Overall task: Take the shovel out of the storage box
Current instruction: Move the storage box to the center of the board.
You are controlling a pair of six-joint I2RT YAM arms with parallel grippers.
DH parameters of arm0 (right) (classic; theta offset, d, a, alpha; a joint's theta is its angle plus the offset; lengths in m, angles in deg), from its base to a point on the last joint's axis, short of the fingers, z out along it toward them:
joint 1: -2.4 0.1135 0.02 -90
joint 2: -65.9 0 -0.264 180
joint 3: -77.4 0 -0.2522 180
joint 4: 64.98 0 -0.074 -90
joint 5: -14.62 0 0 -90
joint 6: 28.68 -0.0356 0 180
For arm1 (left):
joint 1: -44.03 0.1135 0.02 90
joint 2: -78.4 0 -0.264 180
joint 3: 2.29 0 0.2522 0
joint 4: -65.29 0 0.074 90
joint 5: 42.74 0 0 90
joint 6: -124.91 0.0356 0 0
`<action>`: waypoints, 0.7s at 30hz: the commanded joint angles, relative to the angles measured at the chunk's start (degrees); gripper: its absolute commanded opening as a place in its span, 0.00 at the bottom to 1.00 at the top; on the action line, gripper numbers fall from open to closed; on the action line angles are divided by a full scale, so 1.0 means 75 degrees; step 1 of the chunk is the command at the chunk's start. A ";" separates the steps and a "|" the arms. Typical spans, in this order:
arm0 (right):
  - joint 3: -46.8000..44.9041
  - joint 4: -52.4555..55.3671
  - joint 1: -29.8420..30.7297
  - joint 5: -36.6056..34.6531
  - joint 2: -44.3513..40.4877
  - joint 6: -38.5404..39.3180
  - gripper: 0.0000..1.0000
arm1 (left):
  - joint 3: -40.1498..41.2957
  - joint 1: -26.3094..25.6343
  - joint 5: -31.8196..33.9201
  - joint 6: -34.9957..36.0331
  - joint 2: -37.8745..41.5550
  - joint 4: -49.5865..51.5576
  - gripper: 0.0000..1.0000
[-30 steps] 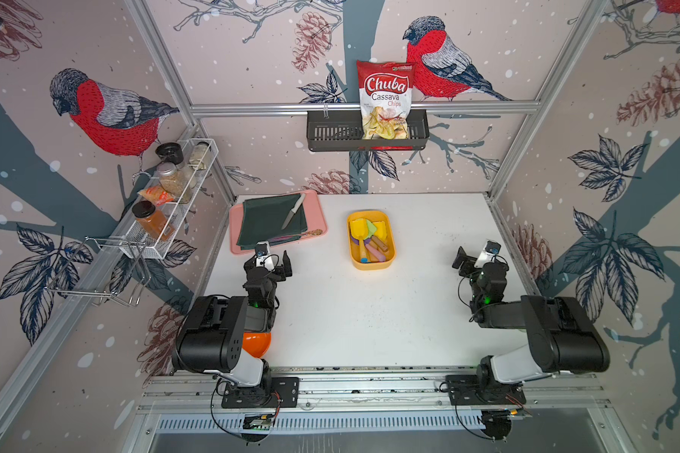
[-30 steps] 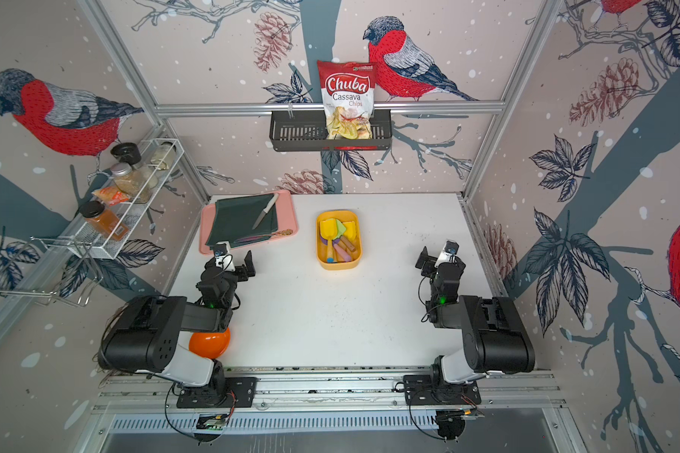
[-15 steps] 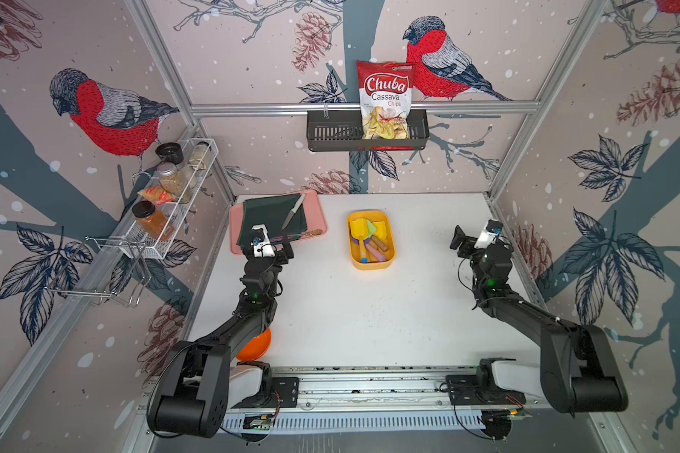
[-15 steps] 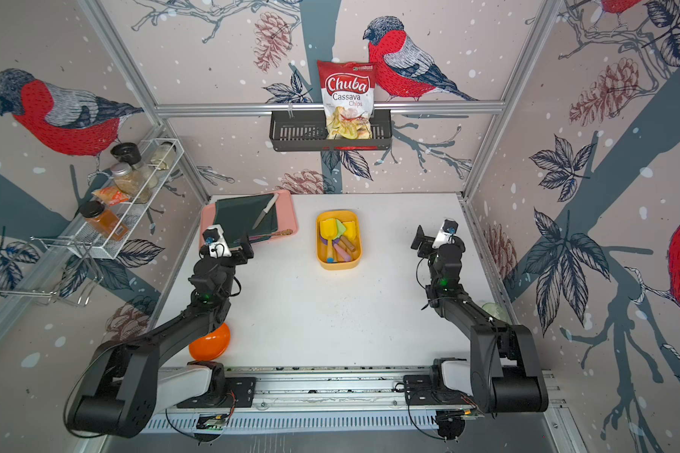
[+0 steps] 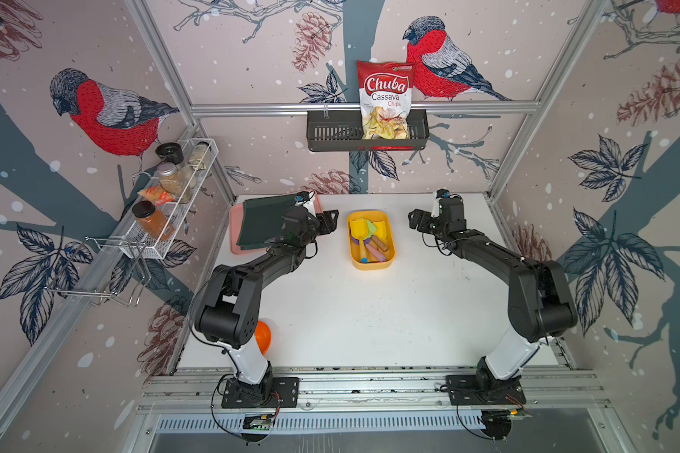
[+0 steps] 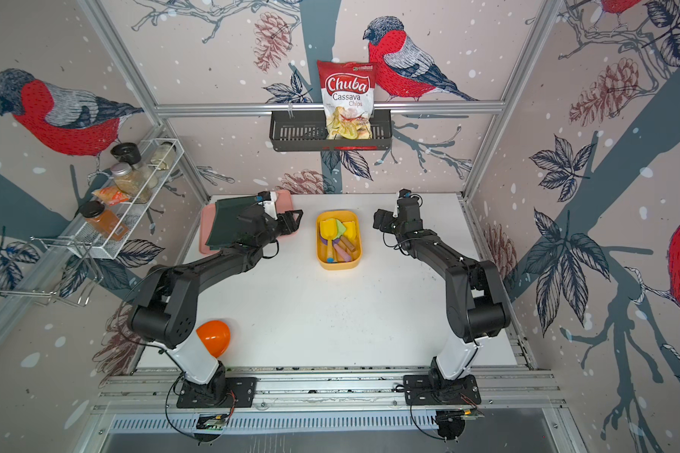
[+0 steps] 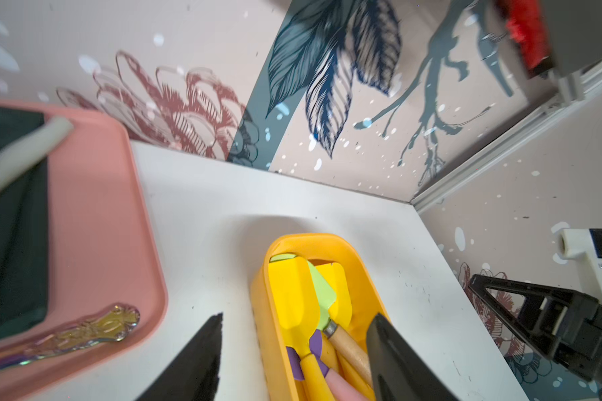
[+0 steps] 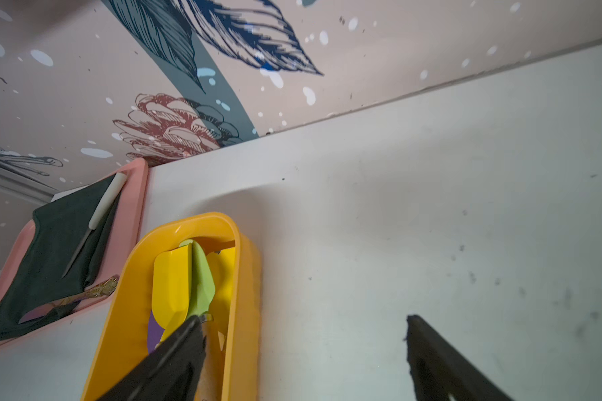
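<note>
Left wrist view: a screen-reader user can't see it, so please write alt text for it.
A yellow box holding a yellow toy shovel and other tools sits on a white table, seen past the open left end effector. A pink tray with a dark cloth lies beside it.

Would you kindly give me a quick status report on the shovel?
Left gripper and right gripper open, empty, flanking storage box. Yellow shovel inside, untouched. Green trowel overlaps it.

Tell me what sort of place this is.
Likely a robot test booth dressed as a kitchen: left arm and right arm bolted to a rail, wallpapered walls in a metal frame, a spice rack and chips bag.
</note>
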 commanded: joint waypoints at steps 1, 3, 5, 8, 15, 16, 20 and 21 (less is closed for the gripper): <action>0.0538 0.0859 0.0165 0.0702 0.0576 -0.0182 0.85 | -0.0406 -0.0236 -0.0390 -0.0240 -0.0589 0.0431 0.65; 0.0924 0.1153 0.0387 0.0688 0.0966 -0.0012 0.84 | -0.0653 -0.0322 -0.0547 -0.0190 -0.0955 0.0539 0.64; 0.1223 0.1331 0.0642 0.0650 0.1275 0.0148 0.83 | -0.0649 -0.0425 -0.0622 -0.0162 -0.1092 0.0361 0.64; 0.1555 0.1545 0.0875 0.0614 0.1655 0.0194 0.80 | -0.0775 -0.0567 -0.0595 -0.0071 -0.1342 0.0466 0.61; 0.1881 0.1786 0.0978 0.0529 0.2019 0.0333 0.60 | -0.0834 -0.0601 -0.0926 -0.0203 -0.1780 0.0428 0.37; 0.1926 0.1830 0.0977 0.0545 0.2044 0.0357 0.56 | -0.0816 -0.0620 -0.0965 -0.0207 -0.1751 0.0395 0.35; 0.2012 0.1969 0.1097 0.0566 0.2092 0.0457 0.42 | -0.0793 -0.0646 -0.0864 -0.0119 -0.1647 0.0540 0.20; 0.2013 0.1996 0.1144 0.0545 0.2097 0.0484 0.41 | -0.0799 -0.0654 -0.0893 -0.0090 -0.1669 0.0593 0.19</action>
